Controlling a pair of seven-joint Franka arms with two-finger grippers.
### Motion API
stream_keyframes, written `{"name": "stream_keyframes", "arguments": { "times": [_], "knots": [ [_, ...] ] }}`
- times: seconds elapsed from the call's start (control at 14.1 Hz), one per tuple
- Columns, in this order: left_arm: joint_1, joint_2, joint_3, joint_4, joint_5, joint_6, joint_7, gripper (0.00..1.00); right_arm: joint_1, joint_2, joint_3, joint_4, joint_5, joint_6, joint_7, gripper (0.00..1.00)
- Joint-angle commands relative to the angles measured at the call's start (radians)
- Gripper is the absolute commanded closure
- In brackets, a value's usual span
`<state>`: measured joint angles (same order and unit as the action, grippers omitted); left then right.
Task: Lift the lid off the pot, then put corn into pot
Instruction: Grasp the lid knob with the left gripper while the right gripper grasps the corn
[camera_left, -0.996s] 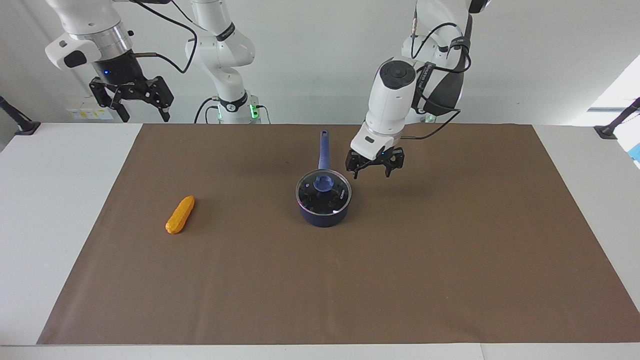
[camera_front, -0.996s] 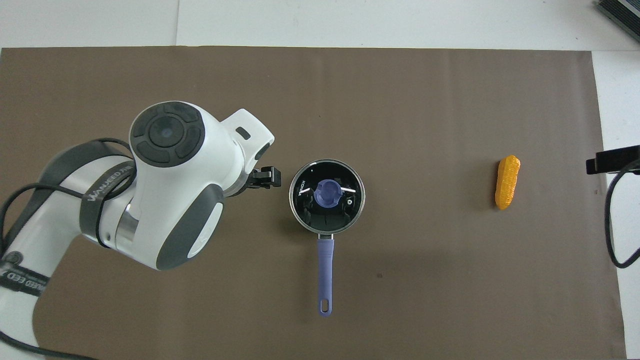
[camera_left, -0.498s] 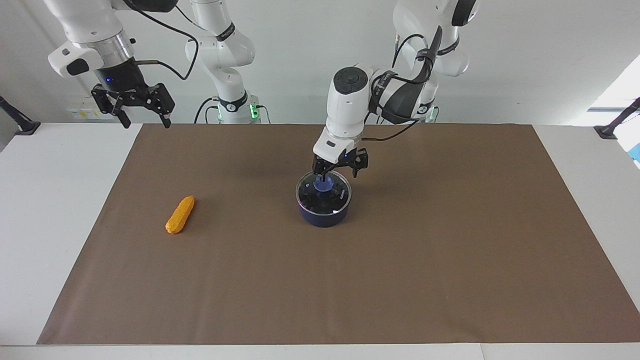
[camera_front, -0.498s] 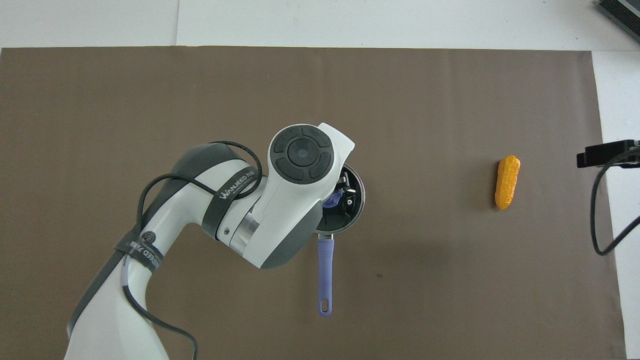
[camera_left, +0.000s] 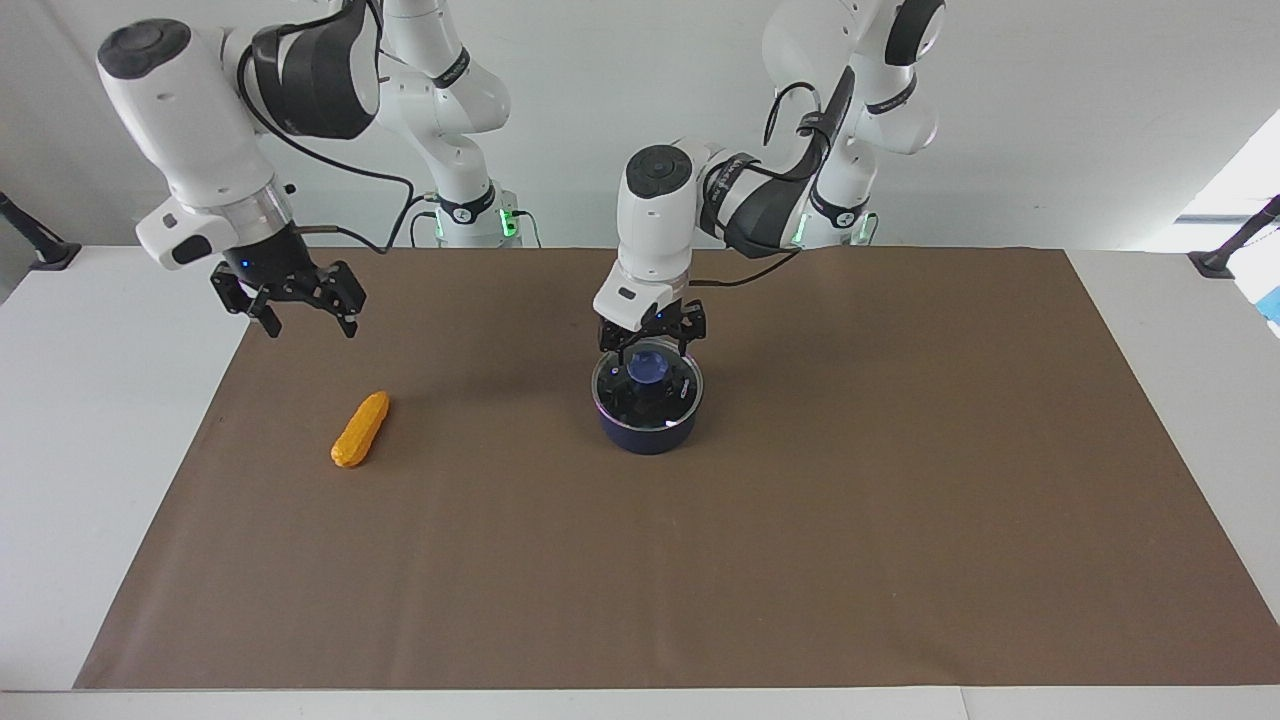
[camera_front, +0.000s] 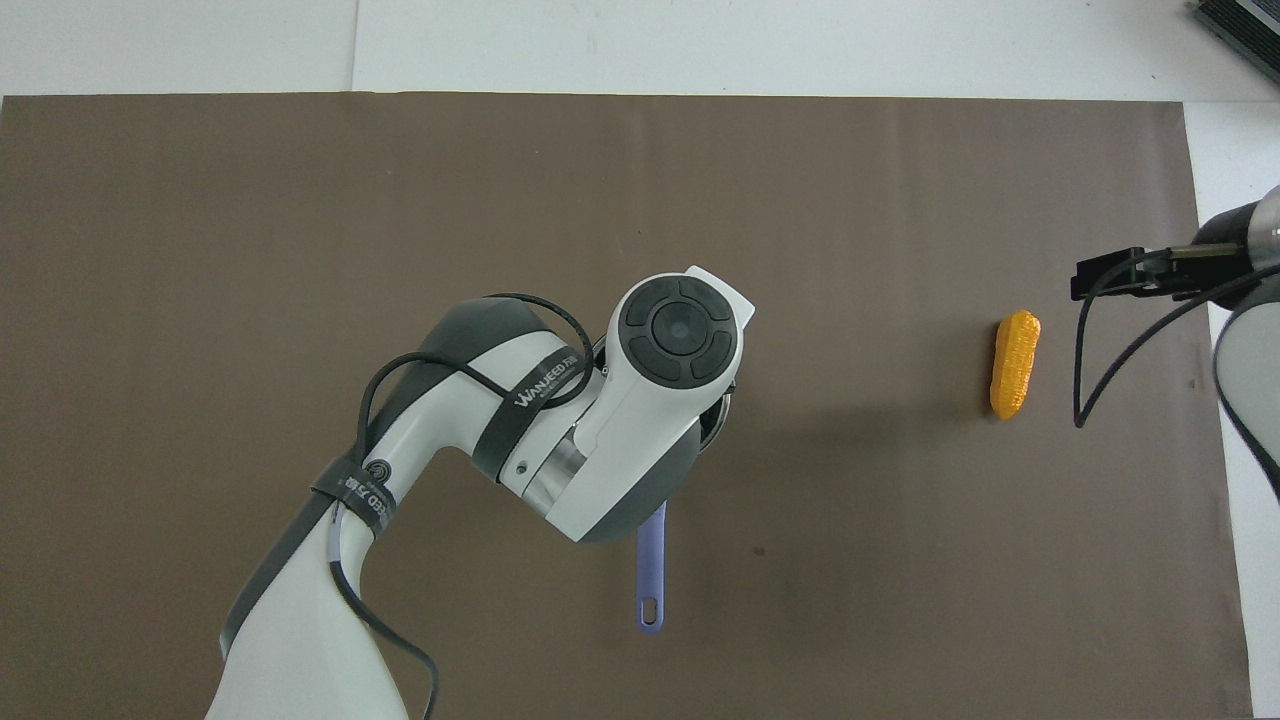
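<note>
Your left gripper (camera_left: 650, 345) has come from beside the pot (camera_left: 648, 425) to right above the lid (camera_left: 647, 385), and it is now hanging low over the blue knob (camera_left: 651, 368). This is meaning that the first step, lifting the lid, is about to start; the lid is still sitting on the pot, near the middle of the brown mat (camera_left: 900, 500).

The fingers of the left gripper are standing spread, one at each side of the knob, and I am not seeing that they are pinching it yet. They are holding nothing. In the overhead view the arm is hiding the lid, so only the pot handle (camera_front: 650, 570) is showing there.

Your right gripper (camera_left: 290, 300) has also come lower and closer to the corn (camera_left: 361, 429). It is hovering over the mat edge with fingers spread and empty. The corn is lying on the mat toward the right arm's end of the surface, well apart from the pot.
</note>
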<state>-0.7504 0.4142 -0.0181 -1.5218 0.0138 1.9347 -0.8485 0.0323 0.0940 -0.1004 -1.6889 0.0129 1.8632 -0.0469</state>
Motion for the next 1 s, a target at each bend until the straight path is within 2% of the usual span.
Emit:
{"name": "stream_keyframes", "arguments": {
  "times": [0.0,0.14,0.5,0.71,0.92],
  "knots": [
    [-0.024,0.031,0.017,0.037,0.043,0.003,-0.02,0.0,-0.018,0.068,0.007,-0.067,-0.001,0.13,0.012,0.0],
    [-0.026,0.031,0.017,0.035,0.061,0.026,-0.02,0.0,-0.025,0.127,0.007,-0.101,-0.001,0.25,0.021,0.0],
    [-0.029,0.044,0.017,0.029,0.077,0.055,-0.018,0.0,-0.034,0.222,0.005,-0.181,-0.001,0.391,0.022,0.0],
    [-0.023,0.044,0.017,0.019,0.075,0.055,-0.015,0.0,-0.06,0.24,0.005,-0.25,-0.001,0.457,0.01,0.0],
    [-0.017,0.041,0.015,0.005,0.074,0.058,-0.011,0.0,-0.071,0.233,0.005,-0.285,-0.001,0.464,0.01,0.0]
  ]
}}
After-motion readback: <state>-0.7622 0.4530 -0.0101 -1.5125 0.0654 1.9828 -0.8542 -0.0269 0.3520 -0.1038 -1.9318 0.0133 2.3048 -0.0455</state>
